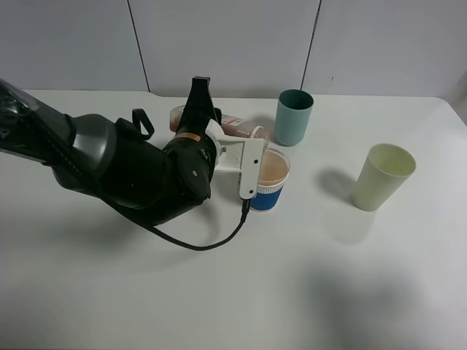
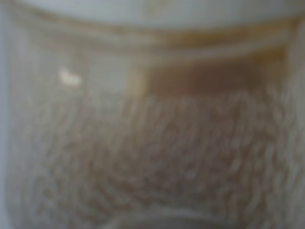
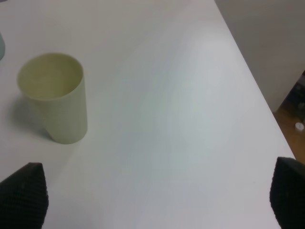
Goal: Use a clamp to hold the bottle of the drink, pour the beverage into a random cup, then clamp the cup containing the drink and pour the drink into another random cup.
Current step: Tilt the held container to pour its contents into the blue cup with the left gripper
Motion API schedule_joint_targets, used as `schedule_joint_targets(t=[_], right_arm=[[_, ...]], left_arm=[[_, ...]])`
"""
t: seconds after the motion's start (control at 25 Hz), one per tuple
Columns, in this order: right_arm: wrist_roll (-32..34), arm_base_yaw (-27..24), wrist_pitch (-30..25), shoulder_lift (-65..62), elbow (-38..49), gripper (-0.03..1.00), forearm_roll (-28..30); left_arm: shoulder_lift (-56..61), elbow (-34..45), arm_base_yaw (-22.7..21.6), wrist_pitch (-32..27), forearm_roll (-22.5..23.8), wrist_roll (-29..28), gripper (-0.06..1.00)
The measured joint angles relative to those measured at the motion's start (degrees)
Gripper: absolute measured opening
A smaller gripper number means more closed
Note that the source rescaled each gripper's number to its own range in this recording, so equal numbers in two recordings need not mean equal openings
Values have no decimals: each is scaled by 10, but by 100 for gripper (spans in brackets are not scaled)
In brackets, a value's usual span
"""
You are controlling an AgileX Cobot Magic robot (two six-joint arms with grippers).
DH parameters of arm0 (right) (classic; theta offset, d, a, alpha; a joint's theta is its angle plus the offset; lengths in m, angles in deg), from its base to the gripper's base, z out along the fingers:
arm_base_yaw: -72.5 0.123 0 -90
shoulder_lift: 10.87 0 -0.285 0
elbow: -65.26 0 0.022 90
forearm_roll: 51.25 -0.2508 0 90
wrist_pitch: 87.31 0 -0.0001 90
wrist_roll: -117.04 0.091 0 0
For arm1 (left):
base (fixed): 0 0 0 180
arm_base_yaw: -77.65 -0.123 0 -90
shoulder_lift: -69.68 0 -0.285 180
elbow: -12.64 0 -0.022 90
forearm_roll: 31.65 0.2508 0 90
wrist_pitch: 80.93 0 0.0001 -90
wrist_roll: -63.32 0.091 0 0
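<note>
My left gripper is shut on the drink bottle, which lies tipped on its side with its mouth over the blue-and-white cup. That cup holds pinkish-brown drink. The left wrist view is filled by a blurred close-up of the bottle with brownish liquid inside; the fingers do not show there. My right gripper is open and empty, with only its dark fingertips showing. A pale green cup stands upright and empty ahead of it, also in the high view.
A teal cup stands upright behind the blue-and-white cup, close to the bottle's mouth. The left arm's black cable loops up to the gripper's white bracket. The table's right edge runs near the right gripper.
</note>
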Motion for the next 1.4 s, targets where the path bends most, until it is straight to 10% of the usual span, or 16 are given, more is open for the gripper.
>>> schedule_joint_targets(t=[1.4], right_arm=[[0,0,0,0,0,83,0]], left_arm=[[0,0,0,39,32,58,4]])
